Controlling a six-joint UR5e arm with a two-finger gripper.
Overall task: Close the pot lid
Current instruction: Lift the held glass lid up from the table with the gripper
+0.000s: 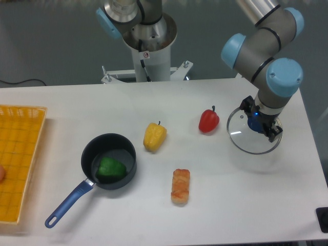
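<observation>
— Gripper (260,124) down over the lid (245,137), right at its blue centre knob. Fingers around the knob, holding the lid up above the table.

— And the pot (109,161)?

— Well apart from the gripper, off toward the far side of the table and nearer the camera, uncovered, with a green pepper (111,169) inside. Long blue handle pointing away from the gripper. Between them: red pepper (208,121), yellow pepper (154,136), pastry (180,186).

— Hidden?

— Knob mostly covered by the fingers.

My dark pot (109,160) with its blue handle sat open, well apart from the glass lid (253,133), which my gripper held up above the table.
</observation>
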